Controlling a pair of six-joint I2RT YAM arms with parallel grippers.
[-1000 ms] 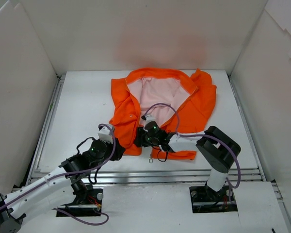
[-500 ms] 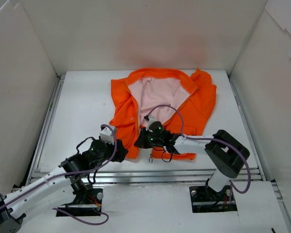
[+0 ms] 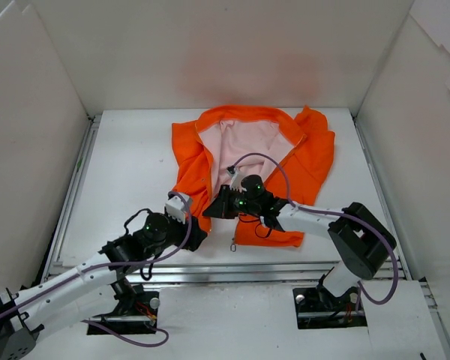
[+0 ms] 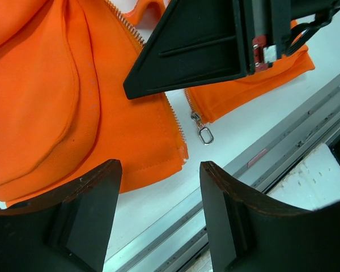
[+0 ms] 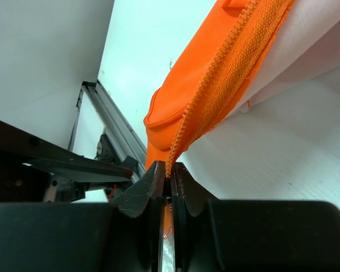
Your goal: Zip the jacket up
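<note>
While the jacket (image 3: pixel 315 161) lies open at the table's (image 3: pixel 127 165) centre, pink lining up, the right gripper (image 5: pixel 170 170) pinches its zipper tape (image 5: pixel 226 73) toward the garment's 7 o'clock hem. The left gripper (image 4: pixel 158 167), jaws apart, hovers at 7 o'clock of that, the metal pull (image 4: pixel 204 135) just beyond.

Over the last second the right hand (image 3: pixel 217 205), pinched on the zipper edge (image 5: pixel 226 73) of the jacket (image 3: pixel 315 161), has slid farther from the arm bases, while the left hand (image 3: pixel 198 238) has advanced rightward, closer to it.
</note>
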